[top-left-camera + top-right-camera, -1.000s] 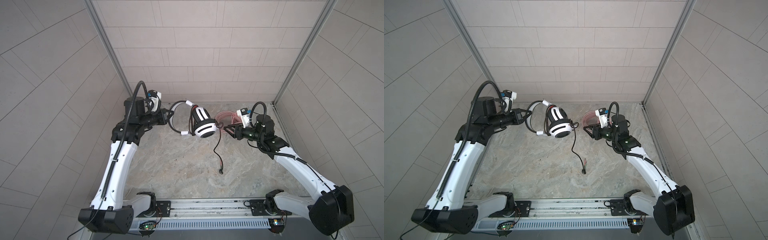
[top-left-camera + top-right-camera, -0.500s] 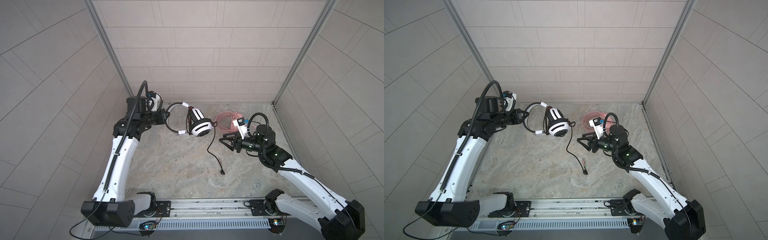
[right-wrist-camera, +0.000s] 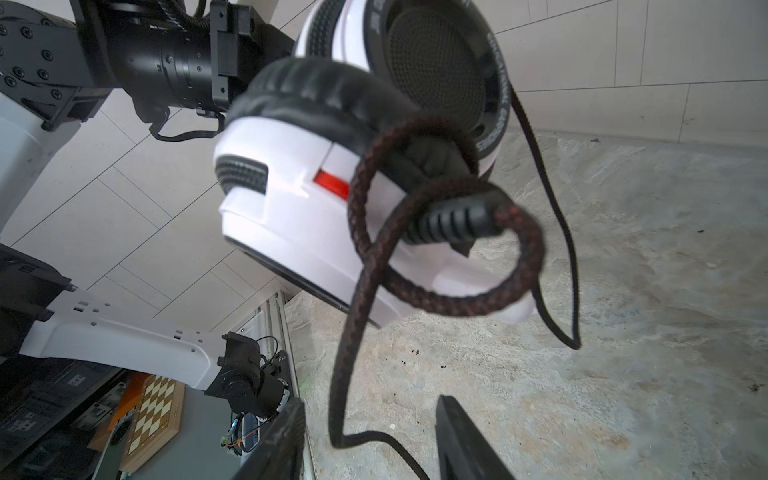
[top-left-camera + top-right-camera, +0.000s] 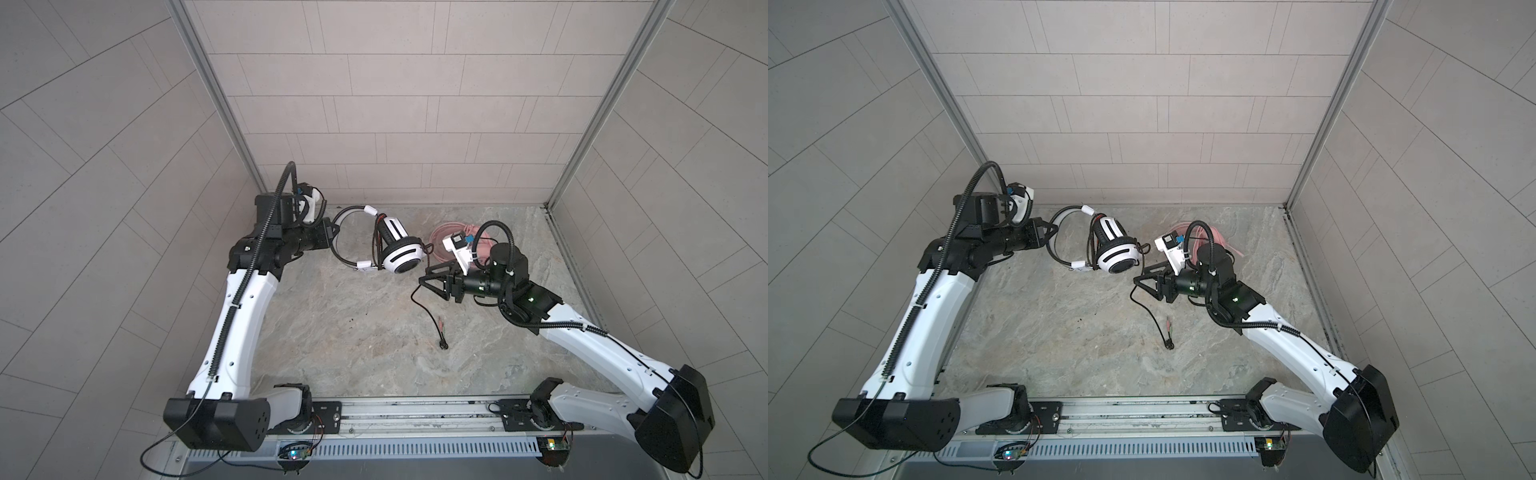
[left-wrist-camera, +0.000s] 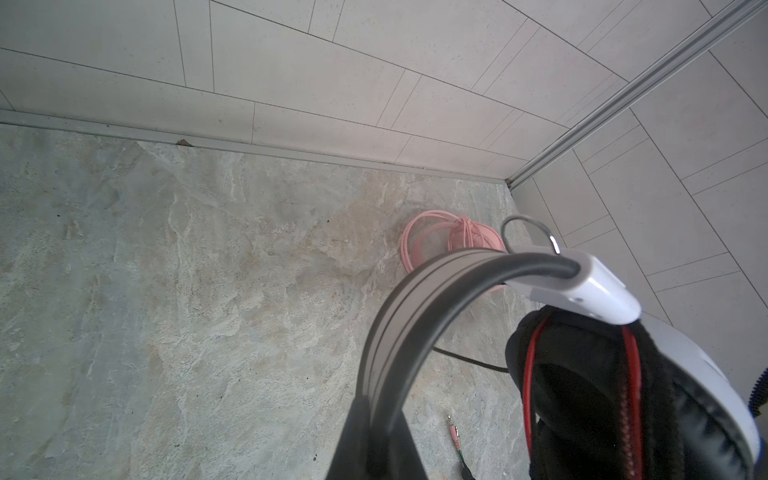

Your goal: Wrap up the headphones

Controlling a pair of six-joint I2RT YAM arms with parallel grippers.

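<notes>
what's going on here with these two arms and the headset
The left end effector holds the white-and-black headphones up off the table by the headband. The right end effector is open beside them, with the black cable drooping between its jaws, not gripped. The pink headphones lie on the table behind the right arm.

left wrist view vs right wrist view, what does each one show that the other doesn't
Only the left wrist view shows the pink headphones lying on the stone table and the wide headband. Only the right wrist view shows the braided cable looped by an ear cup, the open right tool with that cable hanging between its jaws, and a chessboard. Both show the white-and-black headphones and that table.
</notes>
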